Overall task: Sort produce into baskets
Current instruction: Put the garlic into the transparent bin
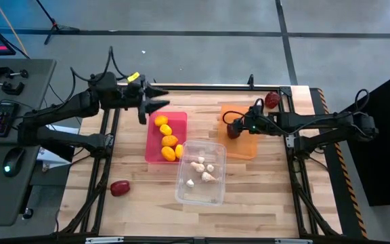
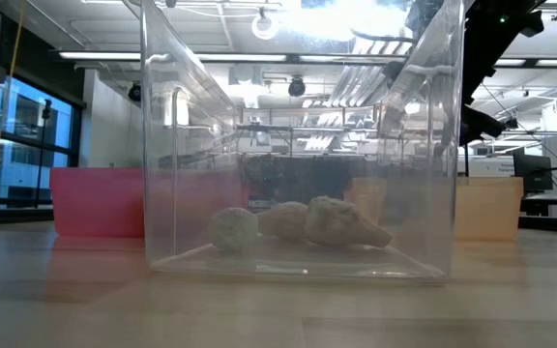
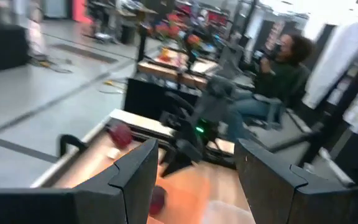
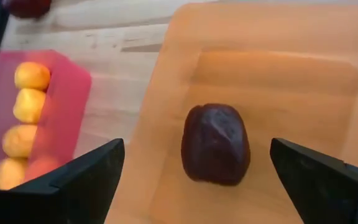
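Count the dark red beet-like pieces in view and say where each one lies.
4: one beet in the orange bin, one on the table's far edge right of that bin, one on the table's near left, one at the far edge behind the pink bin. The last is hidden in the high view.

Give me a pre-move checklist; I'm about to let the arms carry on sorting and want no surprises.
1. Right end effector open, clear of the beet: ok; fingers stand wide on either side.
2. That beet resting inside the orange bin: ok.
3. Lemons all in the pink bin: ok.
4. Garlic bulbs all in the clear bin: not ok; one lies on the table behind the orange bin.
5. All beets binned: not ok; one lies on the table, two more at the far edge.
6. Left end effector empty: ok; nothing between its fingers.
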